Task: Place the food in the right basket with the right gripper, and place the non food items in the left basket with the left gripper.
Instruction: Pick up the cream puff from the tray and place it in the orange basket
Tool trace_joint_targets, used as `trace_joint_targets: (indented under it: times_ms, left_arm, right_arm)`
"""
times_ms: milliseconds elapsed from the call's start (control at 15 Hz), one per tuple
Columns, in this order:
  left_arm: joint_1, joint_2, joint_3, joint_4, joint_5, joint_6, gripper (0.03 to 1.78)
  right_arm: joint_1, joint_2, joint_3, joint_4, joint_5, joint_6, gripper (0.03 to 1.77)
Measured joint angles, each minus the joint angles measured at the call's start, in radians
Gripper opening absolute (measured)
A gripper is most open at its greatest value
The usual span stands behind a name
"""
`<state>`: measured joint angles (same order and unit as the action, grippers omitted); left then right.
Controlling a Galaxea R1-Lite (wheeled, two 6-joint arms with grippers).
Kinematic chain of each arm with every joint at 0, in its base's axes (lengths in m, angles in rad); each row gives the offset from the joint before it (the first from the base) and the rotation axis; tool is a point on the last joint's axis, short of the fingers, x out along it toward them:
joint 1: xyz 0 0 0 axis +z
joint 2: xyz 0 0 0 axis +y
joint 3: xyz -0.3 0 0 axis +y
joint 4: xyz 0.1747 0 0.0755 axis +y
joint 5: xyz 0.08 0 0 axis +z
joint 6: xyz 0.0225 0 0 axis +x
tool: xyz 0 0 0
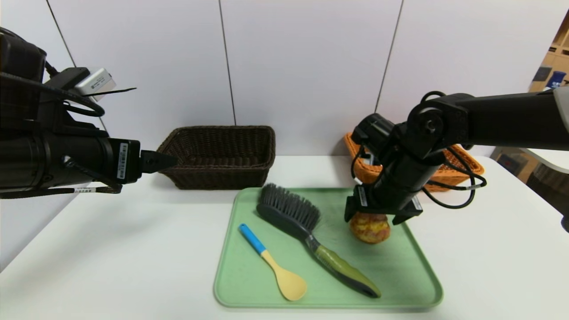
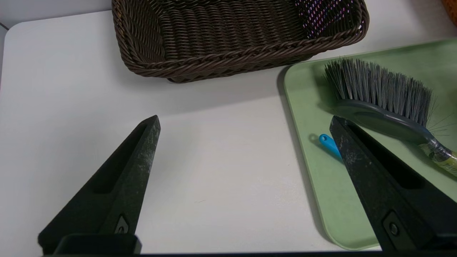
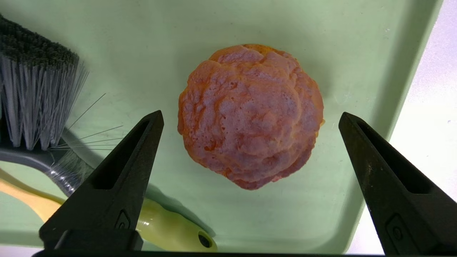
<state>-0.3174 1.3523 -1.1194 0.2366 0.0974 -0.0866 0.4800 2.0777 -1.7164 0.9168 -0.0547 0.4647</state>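
Right hand (image 3: 250, 121) spread wide, grasping nothing, poised directly above the bun (image 3: 250, 114) | bun sits on the green tray (image 1: 400, 275), squarely between the fingers | orange basket (image 1: 466, 166) just behind | left hand (image 1: 158, 161) released, idle near the dark basket (image 1: 222, 155)

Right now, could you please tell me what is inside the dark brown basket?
The dark brown basket shows only bare woven floor and walls in the left wrist view; its near wall hides a strip of floor behind it.
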Motion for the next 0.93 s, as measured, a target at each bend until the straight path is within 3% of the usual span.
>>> trace_joint_targets:
  times_ms: [933]
  left_arm:
    - [0.0,0.001,-0.001,0.001,-0.003,0.0,1.69]
  right_arm:
    - [0.003,0.028,0.001,-0.001,0.002,-0.014,1.7]
